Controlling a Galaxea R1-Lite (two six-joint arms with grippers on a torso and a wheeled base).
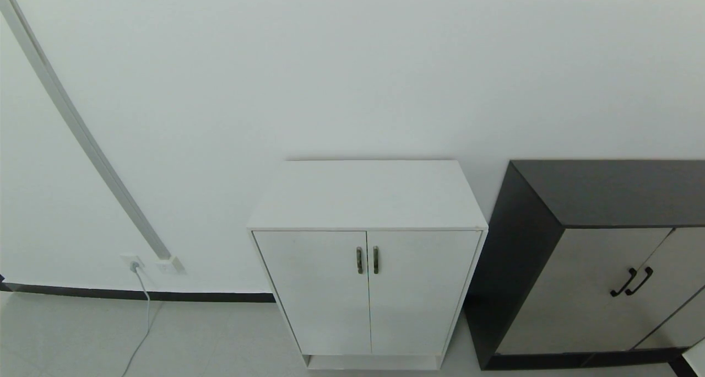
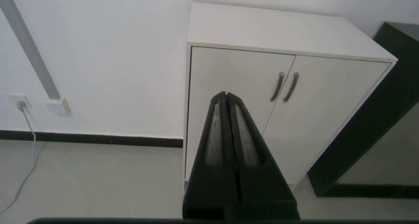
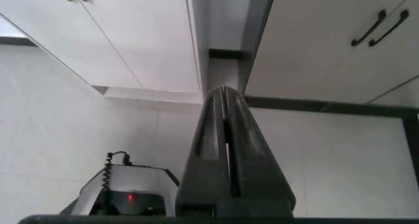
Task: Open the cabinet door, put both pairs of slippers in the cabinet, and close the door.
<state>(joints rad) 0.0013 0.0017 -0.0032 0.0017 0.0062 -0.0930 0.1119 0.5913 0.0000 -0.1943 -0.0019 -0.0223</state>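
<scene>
A grey conduit [image 1: 82, 129] is seen slanting down the wall at the left, ending by a socket [image 1: 132, 260] just above the black skirting [image 1: 82, 292]. A cable [image 1: 144, 322] is plugged in there and is trailed down onto the floor [image 1: 66, 338]. Right of this, the white cabinet [image 1: 366, 200] is stood on the floor, backed against the wall at the floor's far edge. Its left door [image 1: 311, 289] and right door [image 1: 421, 289] are both shut, with two upright handles [image 1: 359, 260] set side by side at the middle seam. Just beside it, to the right, a dark cabinet [image 1: 606, 192] with pale doors is placed against the same wall; its doors are shut too, and a narrow gap is left between the two.

The left claw [image 2: 226, 103] is held before the white cabinet's left door, fingers pressed together with nothing between them. The right claw [image 3: 224, 99] is held low, towards the gap between the two cabinets, likewise pressed together and holding nothing.
</scene>
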